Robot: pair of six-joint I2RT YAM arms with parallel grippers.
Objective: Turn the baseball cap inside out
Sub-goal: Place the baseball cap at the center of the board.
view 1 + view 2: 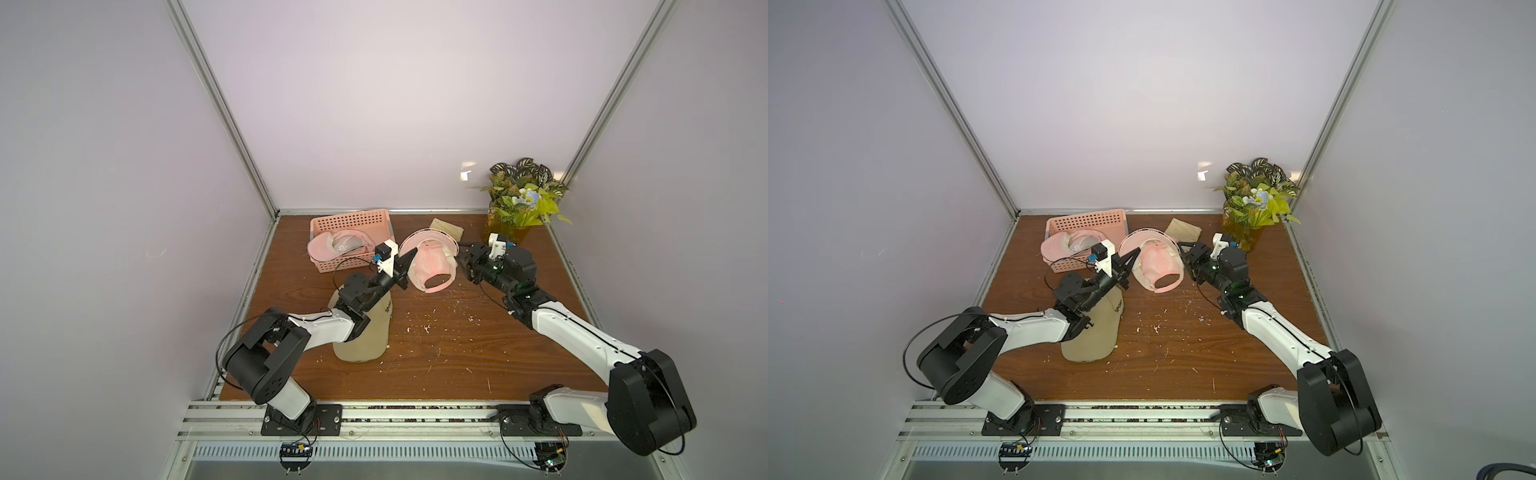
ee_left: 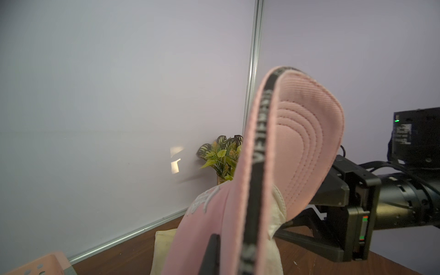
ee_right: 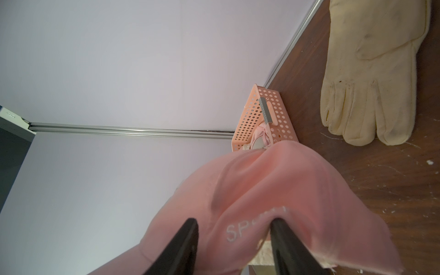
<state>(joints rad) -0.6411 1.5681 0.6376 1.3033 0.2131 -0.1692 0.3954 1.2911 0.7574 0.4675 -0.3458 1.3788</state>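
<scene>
The pink baseball cap point(image 1: 432, 266) point(image 1: 1160, 266) hangs between my two grippers near the back of the table, brim up and back opening toward the front. My left gripper point(image 1: 409, 257) point(image 1: 1133, 253) is shut on the cap's left edge. The left wrist view shows the brim's stitched underside point(image 2: 309, 133) and black-taped sweatband, with one finger point(image 2: 212, 252) pressed into pink cloth. My right gripper point(image 1: 461, 259) point(image 1: 1185, 253) point(image 3: 234, 235) is at the cap's right side, jaws apart. The cap's crown point(image 3: 273, 185) bulges between its fingers, and a fold drapes over one finger point(image 3: 281, 235).
A pink perforated basket point(image 1: 349, 220) at the back left holds another pink cap point(image 1: 332, 247). A beige cap point(image 1: 365, 336) lies under my left forearm. A cream glove point(image 1: 446, 227) point(image 3: 371, 71) lies behind the cap. A potted plant point(image 1: 523, 195) fills the back right corner.
</scene>
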